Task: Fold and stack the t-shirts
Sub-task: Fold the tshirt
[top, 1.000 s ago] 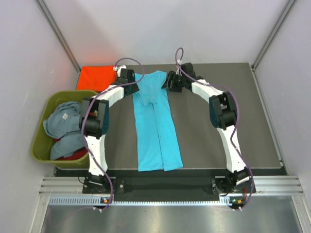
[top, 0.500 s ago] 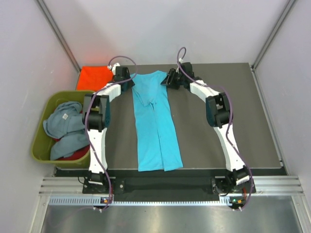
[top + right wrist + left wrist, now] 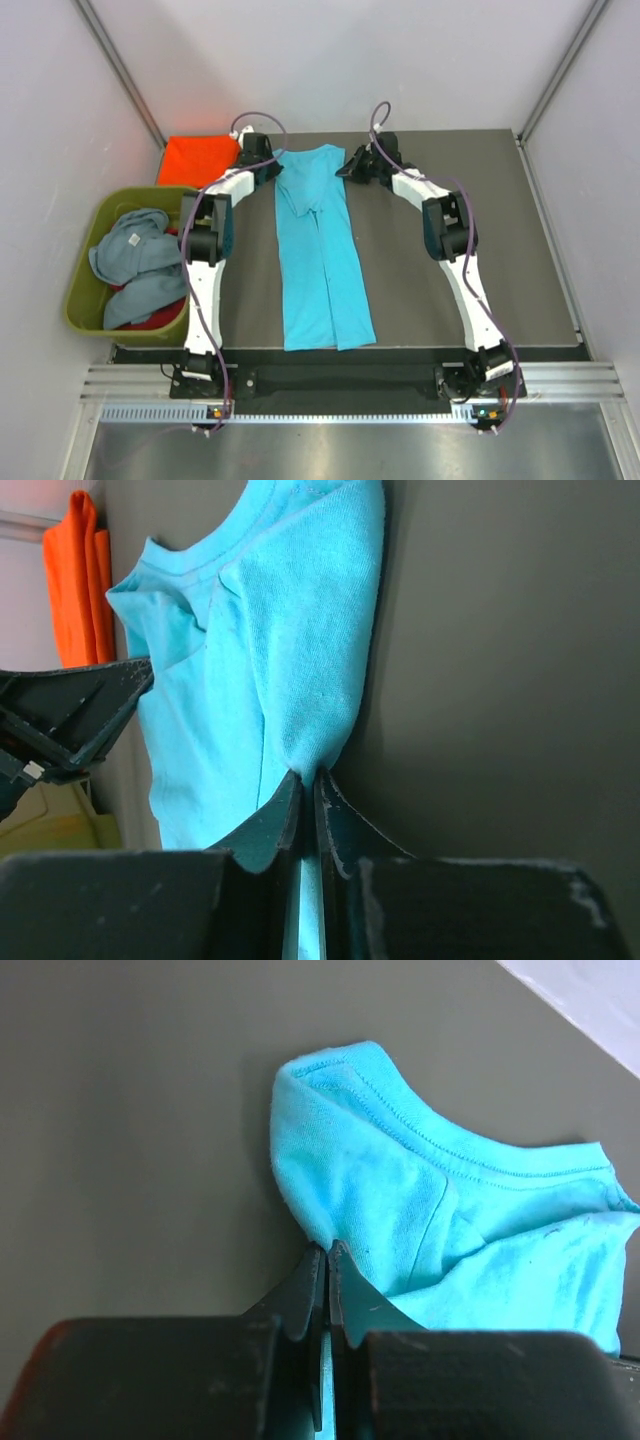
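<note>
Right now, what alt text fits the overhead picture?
A left arm and right arm pinch, jaws shut, the far corners of a turquoise shirt on a dark table. An orange shirt and green tub of clothes sit left.

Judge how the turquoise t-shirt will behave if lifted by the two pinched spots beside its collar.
Probably floppy: the turquoise t-shirt puckers where the left gripper and right gripper pinch it. It would likely hang and drag along the table, since its long folded length lies flat.
</note>
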`<control>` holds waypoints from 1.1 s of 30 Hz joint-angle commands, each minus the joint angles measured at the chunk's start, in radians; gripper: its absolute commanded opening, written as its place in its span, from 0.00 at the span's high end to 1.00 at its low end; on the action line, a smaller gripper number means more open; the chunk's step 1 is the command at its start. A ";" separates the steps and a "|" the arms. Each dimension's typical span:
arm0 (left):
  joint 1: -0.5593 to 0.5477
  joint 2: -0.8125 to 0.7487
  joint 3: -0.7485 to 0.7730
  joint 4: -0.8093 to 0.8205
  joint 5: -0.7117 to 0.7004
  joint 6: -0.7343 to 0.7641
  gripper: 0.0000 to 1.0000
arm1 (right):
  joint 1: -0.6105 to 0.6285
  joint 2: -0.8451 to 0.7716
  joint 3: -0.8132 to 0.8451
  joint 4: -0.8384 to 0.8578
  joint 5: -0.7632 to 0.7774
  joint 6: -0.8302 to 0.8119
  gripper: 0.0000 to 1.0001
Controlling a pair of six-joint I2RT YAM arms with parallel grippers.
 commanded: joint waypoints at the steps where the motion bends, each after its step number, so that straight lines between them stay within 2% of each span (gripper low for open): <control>1: -0.016 0.046 0.070 0.023 0.012 -0.004 1.00 | -0.040 -0.037 -0.036 0.043 0.054 0.003 0.98; 8: -0.054 0.178 0.268 0.002 0.010 -0.028 1.00 | -0.089 -0.064 -0.096 0.085 0.065 -0.019 0.99; 15: -0.077 0.229 0.349 0.002 -0.002 -0.051 1.00 | -0.136 -0.049 -0.079 0.072 0.036 -0.043 0.98; 17: -0.077 0.223 0.359 -0.015 -0.016 -0.048 0.97 | -0.147 -0.022 -0.025 0.052 0.015 -0.056 0.96; 18: -0.077 0.215 0.359 -0.021 -0.023 -0.035 0.95 | -0.152 -0.012 0.016 0.015 0.008 -0.060 0.94; 20: -0.077 0.192 0.362 -0.046 -0.045 -0.008 0.77 | -0.158 0.002 0.044 -0.024 -0.013 -0.068 0.82; 21: -0.077 0.180 0.366 -0.067 -0.052 0.022 0.71 | -0.161 0.003 0.059 -0.041 -0.019 -0.071 0.74; 22: -0.077 0.169 0.369 -0.084 -0.057 0.042 0.63 | -0.161 -0.011 0.064 -0.073 -0.025 -0.092 0.69; 24: -0.077 0.119 0.371 -0.127 -0.069 0.112 0.54 | -0.161 -0.037 0.061 -0.118 -0.035 -0.137 0.57; 25: -0.077 0.082 0.374 -0.142 -0.072 0.137 0.42 | -0.163 -0.067 0.059 -0.176 -0.042 -0.154 0.53; 26: -0.077 0.062 0.379 -0.192 -0.075 0.163 0.38 | -0.163 -0.084 0.059 -0.211 -0.047 -0.175 0.49; 29: -0.077 -0.031 0.382 -0.304 -0.105 0.274 0.37 | -0.169 -0.185 0.029 -0.364 -0.045 -0.278 0.39; 32: -0.077 -0.170 0.296 -0.365 -0.086 0.334 0.37 | -0.181 -0.342 -0.120 -0.444 -0.062 -0.317 0.36; 33: -0.077 -0.209 0.253 -0.395 -0.068 0.338 0.37 | -0.182 -0.386 -0.225 -0.455 -0.070 -0.329 0.36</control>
